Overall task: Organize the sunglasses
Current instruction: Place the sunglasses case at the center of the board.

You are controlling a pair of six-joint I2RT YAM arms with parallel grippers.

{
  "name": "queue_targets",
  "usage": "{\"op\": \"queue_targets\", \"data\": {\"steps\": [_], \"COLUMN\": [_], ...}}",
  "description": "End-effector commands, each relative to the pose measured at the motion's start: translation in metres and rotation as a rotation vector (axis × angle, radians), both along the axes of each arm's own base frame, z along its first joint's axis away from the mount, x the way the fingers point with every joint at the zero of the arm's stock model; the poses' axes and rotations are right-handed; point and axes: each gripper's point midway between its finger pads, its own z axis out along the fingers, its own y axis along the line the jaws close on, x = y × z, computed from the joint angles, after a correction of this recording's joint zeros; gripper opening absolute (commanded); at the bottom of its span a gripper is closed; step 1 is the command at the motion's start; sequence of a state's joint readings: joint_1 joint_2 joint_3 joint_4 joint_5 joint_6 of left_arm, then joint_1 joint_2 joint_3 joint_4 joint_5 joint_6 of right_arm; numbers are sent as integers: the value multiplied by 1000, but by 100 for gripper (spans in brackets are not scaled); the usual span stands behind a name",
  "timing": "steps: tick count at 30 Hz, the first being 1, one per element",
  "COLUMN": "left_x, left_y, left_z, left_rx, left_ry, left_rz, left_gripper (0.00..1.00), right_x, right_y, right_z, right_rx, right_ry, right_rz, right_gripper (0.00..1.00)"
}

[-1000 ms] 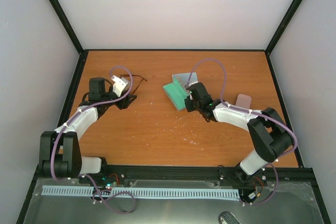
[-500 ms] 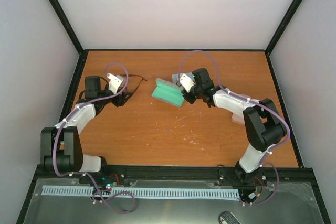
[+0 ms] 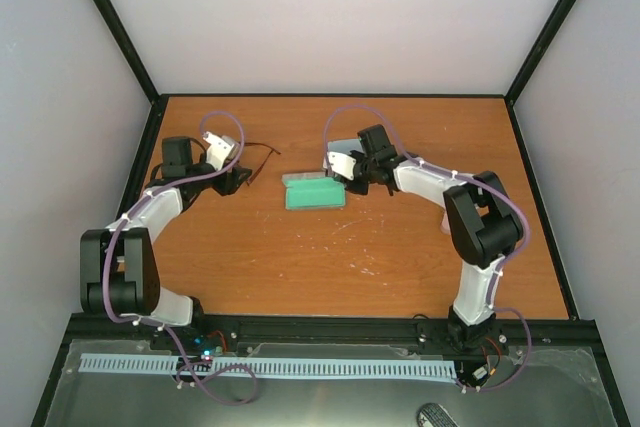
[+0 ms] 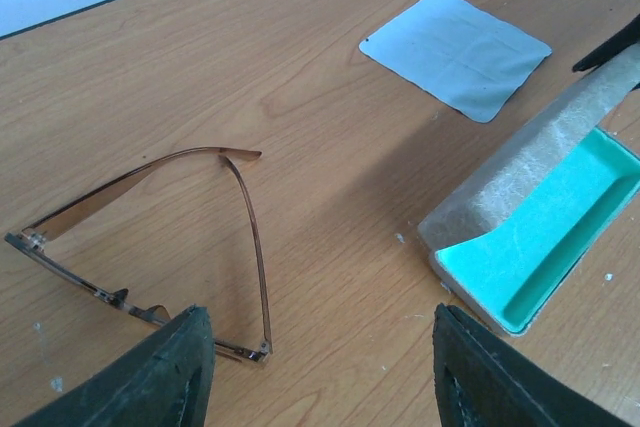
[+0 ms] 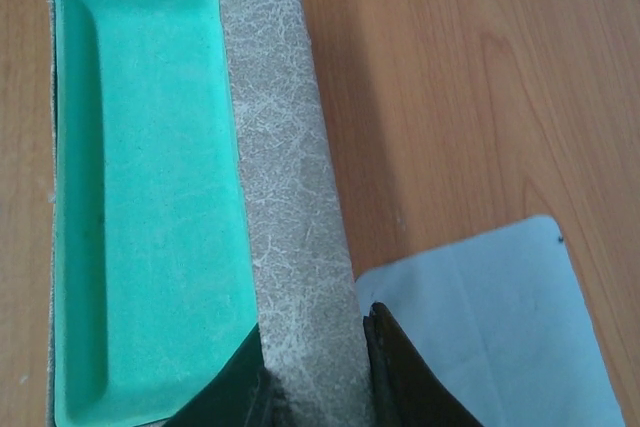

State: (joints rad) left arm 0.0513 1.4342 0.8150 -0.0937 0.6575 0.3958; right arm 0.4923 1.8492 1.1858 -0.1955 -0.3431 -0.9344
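Observation:
The dark brown wire sunglasses (image 4: 150,237) lie flat on the table with their temples unfolded, at the back left in the top view (image 3: 262,150). My left gripper (image 4: 320,347) hovers open just short of them, and one hinge corner sits beside its left finger (image 4: 165,372). From above, the left gripper (image 3: 232,179) is near the frame's left end. My right gripper (image 5: 315,372) is shut on the grey lid (image 5: 280,147) of an open case with teal lining (image 5: 140,197). The case (image 3: 313,191) lies across mid-table, left of the right gripper (image 3: 352,177).
A light blue cloth (image 4: 455,52) lies flat behind the case, partly under my right fingers (image 5: 500,337). The open case (image 4: 540,237) lies to the right of the left gripper. Black frame rails (image 3: 150,147) and white walls close in the table.
My right gripper has swung the open case to the left, off the cloth, and turned it crosswise. The left gripper has shifted slightly back and left towards the sunglasses.

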Motion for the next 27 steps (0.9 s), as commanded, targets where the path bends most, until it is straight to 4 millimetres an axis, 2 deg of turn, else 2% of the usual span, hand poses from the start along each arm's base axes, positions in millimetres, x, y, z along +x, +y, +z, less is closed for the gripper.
{"op": "queue_targets", "data": {"steps": [1,8,11,13,18,23,27], "left_x": [11,12,13,13,14,13,10], "left_y": [2,5,6,6,5,5,6], "left_z": [13,13,11,11,11,11,11], "left_rx": [-2,-1,-2,-3,-6,-7,-3], "left_ry": [-32,-32,-29,-26,-28,-31,-32], "left_rz": [-7,3,4,5,1,0,4], "left_gripper": [59,59,60,59,59,59,59], "right_x": [14,33,34,35,28,28,41], "right_y": [21,34,35,33,30,28,25], "right_z": [8,-5,-12,-14,-18,-21,-9], "right_rx": [72,97,91,88,75,72,118], "right_ry": [-12,48,72,85,110,120,85], "right_rz": [73,38,29,19,17,0,-68], "right_gripper": [3,4,10,19,34,41,44]}}
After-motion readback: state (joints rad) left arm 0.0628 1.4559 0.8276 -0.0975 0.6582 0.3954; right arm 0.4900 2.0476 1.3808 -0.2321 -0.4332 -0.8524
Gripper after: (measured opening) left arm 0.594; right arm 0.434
